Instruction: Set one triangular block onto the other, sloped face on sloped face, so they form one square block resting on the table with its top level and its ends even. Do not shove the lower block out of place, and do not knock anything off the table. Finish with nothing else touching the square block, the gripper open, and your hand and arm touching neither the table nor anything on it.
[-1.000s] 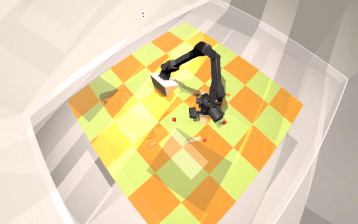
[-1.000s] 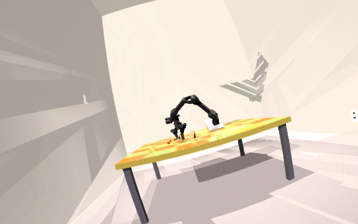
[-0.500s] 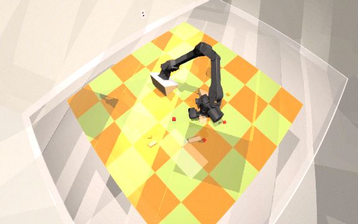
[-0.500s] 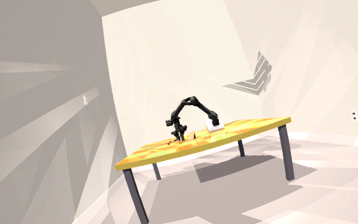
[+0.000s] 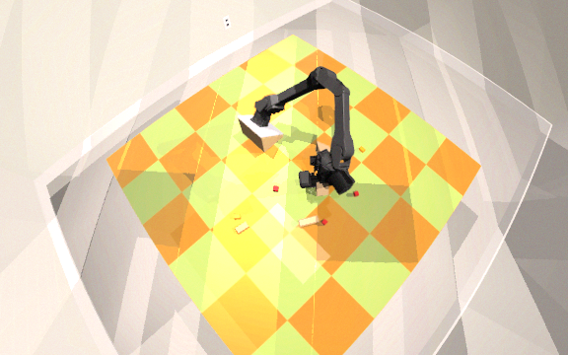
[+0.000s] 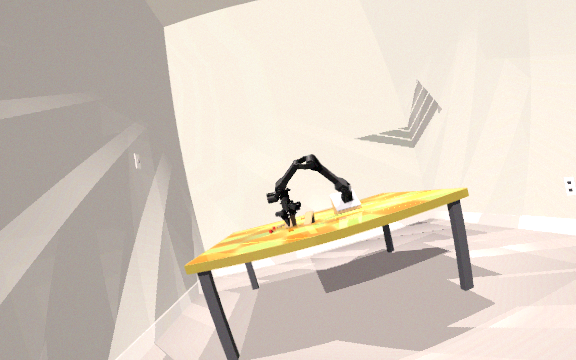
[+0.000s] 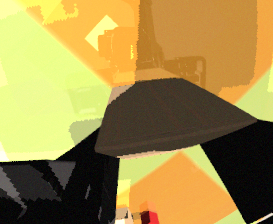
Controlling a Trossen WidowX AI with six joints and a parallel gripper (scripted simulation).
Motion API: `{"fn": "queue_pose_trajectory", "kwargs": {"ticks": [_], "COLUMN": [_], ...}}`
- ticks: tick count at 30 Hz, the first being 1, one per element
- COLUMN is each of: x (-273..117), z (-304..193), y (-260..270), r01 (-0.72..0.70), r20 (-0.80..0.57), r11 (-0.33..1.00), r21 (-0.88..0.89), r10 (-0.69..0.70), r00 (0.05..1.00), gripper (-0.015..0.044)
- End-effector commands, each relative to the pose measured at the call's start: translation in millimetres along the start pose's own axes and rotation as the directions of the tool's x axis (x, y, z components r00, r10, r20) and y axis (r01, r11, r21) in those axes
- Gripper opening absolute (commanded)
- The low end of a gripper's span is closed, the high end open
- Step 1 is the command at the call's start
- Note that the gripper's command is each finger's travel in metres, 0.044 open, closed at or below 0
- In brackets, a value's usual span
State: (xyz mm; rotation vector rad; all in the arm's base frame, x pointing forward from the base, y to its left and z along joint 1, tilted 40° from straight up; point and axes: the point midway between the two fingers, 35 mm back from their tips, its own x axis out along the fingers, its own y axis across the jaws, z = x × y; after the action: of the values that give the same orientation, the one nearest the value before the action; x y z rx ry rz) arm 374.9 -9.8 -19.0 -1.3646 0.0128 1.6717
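Note:
A tan triangular block [image 5: 322, 189] [image 7: 172, 115] is between the fingers of my gripper [image 5: 319, 180] [image 6: 291, 223], which is shut on it. In the wrist view its dark face fills the gap between the black fingers. The fingertips are low, at about table height; whether the block still touches the table I cannot tell. The other triangular block [image 5: 322, 146] [image 6: 309, 217] stands on the table, on the arm-base side of the hand, apart from the held block. In the top view the hand and forearm partly hide both blocks.
Red cubes [image 5: 275, 188] [image 5: 356, 193] lie on either side of the hand. A long cream block [image 5: 308, 222] lies beside another red cube [image 5: 324, 222] [image 7: 150, 217]. A small cream block [image 5: 242, 228] and a yellow piece [image 5: 237, 217] lie farther off. An orange piece [image 5: 362, 149] is beyond the forearm.

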Motion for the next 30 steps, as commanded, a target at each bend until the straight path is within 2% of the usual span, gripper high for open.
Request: {"fn": "queue_pose_trajectory", "kwargs": {"ticks": [1,6,14,30], "x": [-8,-29,-29,-28], "z": [0,-1,-1,0], "y": [0,0,1,2], "r01": [0.0,-0.001,0.002,0.002], "r20": [0.003,-0.001,-0.002,-0.003], "r11": [1.0,1.0,0.999,0.907], "r21": [0.001,-0.001,0.035,0.42], "r10": [0.0,0.001,-0.002,0.0], "r00": [1.0,1.0,1.0,1.0], "gripper": [0.0012,0.0,0.0,0.0]}}
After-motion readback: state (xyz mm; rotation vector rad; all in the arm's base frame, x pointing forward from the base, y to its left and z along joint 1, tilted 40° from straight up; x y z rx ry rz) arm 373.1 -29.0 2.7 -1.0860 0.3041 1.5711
